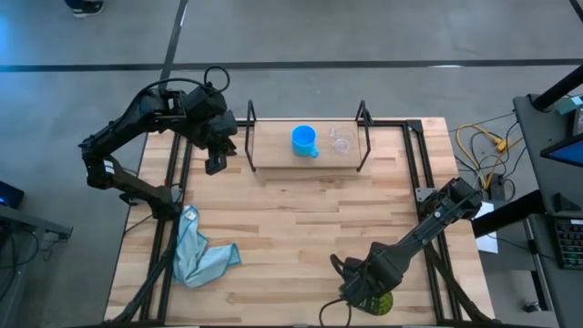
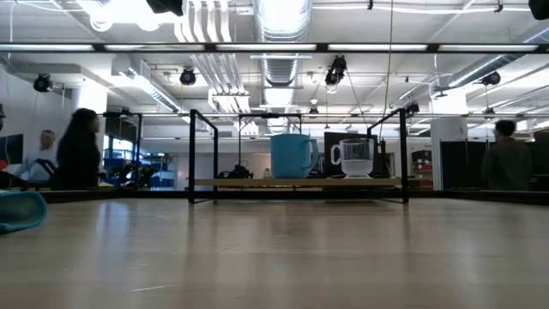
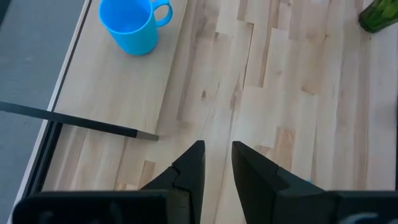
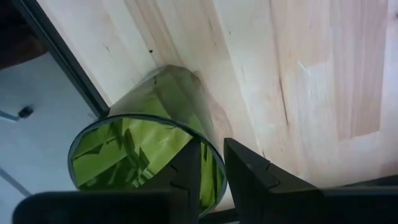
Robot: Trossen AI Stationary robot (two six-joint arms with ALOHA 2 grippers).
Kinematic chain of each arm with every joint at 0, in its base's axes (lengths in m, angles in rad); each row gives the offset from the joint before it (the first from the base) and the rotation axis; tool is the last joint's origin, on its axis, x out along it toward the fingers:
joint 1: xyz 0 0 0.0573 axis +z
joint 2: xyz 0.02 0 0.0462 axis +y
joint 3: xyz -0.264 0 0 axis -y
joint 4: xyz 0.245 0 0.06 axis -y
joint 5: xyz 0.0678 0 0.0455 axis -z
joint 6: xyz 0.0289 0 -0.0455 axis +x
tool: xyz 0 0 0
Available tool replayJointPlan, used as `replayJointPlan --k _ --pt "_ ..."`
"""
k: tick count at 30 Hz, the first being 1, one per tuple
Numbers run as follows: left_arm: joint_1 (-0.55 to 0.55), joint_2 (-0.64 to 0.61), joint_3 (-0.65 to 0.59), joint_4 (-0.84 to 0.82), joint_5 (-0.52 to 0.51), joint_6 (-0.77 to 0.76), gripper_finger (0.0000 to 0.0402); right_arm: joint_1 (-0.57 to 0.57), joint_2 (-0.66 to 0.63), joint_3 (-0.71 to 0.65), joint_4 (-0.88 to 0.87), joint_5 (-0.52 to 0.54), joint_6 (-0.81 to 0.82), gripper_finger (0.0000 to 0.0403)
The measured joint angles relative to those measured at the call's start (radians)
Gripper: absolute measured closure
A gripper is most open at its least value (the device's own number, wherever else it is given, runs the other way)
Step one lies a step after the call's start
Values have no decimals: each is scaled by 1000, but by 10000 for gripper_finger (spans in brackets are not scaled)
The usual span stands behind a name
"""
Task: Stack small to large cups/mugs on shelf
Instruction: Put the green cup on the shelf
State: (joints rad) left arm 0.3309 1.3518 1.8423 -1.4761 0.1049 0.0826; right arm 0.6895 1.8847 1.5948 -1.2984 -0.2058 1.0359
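Note:
The low wood shelf (image 1: pixel 273 165) (image 2: pixel 257 182) stands at the table's far side. On its plank stand the bright blue mug (image 1: pixel 304 139) (image 2: pixel 292 156) (image 3: pixel 130 25) and, to its right, the small clear cup (image 1: pixel 342 141) (image 2: pixel 356 159). The dark green cup (image 1: pixel 383 303) (image 4: pixel 124 155) (image 3: pixel 376 15) is at the table's near right edge. My right gripper (image 1: pixel 366 290) (image 4: pixel 213 158) is closing on it. My left gripper (image 1: pixel 216 166) (image 3: pixel 217 155) hovers by the shelf's left end with its fingertips a narrow gap apart, touching nothing. My right gripper is taking the green cup by its rim (image 4: pixel 208 144), on the side nearest the wrist. One finger (image 4: pixel 189 165) is inside the cup and the other (image 4: pixel 249 174) outside its wall. The fingers come from above, slanting. Whether the cup's bottom is off the table, I cannot tell.
A light blue cloth (image 1: pixel 202 255) (image 2: pixel 21 210) lies crumpled at the table's near left. Black wire frames (image 1: pixel 250 137) close the shelf's ends. Bare tabletop (image 1: pixel 301 228) lies between the shelf and the near edge. People stand in the room beyond (image 2: pixel 77 154).

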Motion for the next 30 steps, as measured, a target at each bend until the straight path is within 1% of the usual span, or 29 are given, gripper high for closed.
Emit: replayJointPlan --k 7,18,25,30 --pt "0 0 0 0 -1 0 336 0 1 -4 2 -1 -6 390" --pt "0 1 0 1 1 0 336 -8 2 17 3 6 -19 394" --pt "0 1 0 1 2 0 336 -34 2 80 -1 75 -58 394" --pt "0 1 0 1 3 0 336 -85 2 146 -3 193 -135 394"
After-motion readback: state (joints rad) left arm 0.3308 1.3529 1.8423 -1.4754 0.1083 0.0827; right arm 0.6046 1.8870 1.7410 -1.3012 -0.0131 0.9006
